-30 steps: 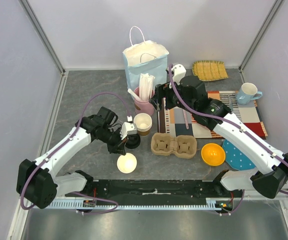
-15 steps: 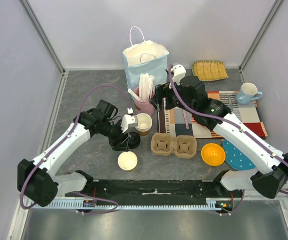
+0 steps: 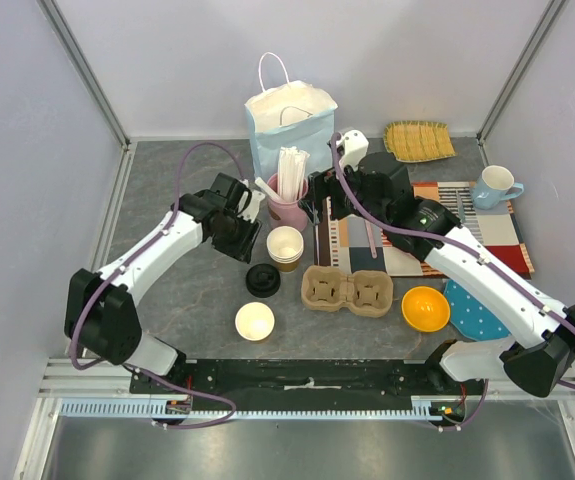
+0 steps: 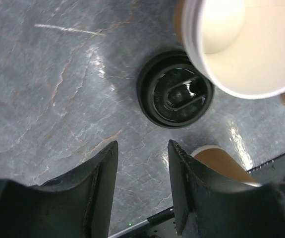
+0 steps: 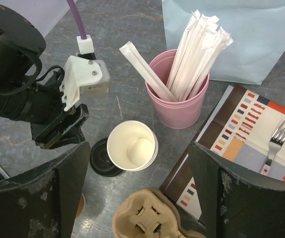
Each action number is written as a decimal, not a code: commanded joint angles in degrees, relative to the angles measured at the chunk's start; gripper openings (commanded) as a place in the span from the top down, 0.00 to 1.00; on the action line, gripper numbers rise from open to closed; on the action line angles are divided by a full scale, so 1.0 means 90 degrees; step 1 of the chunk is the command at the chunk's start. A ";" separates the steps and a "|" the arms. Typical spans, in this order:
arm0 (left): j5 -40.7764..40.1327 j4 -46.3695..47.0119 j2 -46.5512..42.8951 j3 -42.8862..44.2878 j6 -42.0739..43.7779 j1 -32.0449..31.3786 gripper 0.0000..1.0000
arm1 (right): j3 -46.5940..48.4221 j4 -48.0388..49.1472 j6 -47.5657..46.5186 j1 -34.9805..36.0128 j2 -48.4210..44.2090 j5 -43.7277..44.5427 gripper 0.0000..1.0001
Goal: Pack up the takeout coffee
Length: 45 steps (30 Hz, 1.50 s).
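Lid [image 3: 263, 280] was the first thing I checked: it lay flat and alone on the table [image 3: 177, 300], top face up, capping nothing. In the top view the far cup [image 3: 285, 243] stood open just beside it at its 1 o'clock. The near cup [image 3: 254, 321], also open with its cream inside showing, stood a little apart at the lid's 6 o'clock. So the coffee sat in pieces on the table, with the carrier [image 3: 347, 290] at the lid's 3 o'clock.

My left gripper [image 4: 142, 148] hung at the lid's 10 o'clock. Through its wrist camera I saw the jaws parted narrowly with nothing between them, and the lid lay on the stone beyond the tips.

My right gripper [image 5: 137, 148] hovered at the far cup's 1 o'clock, its fingers spread wide and holding nothing. Its camera looked down on that cup between them. The straw cup [image 5: 179, 99] stood at the far cup's 12 o'clock, and the bag [image 5: 231, 34] was behind it.
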 commanded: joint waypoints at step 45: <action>0.0199 0.0941 0.1635 -0.0225 -0.2321 0.0134 0.75 | -0.0024 -0.0142 -0.0460 0.0008 0.0446 0.0085 0.10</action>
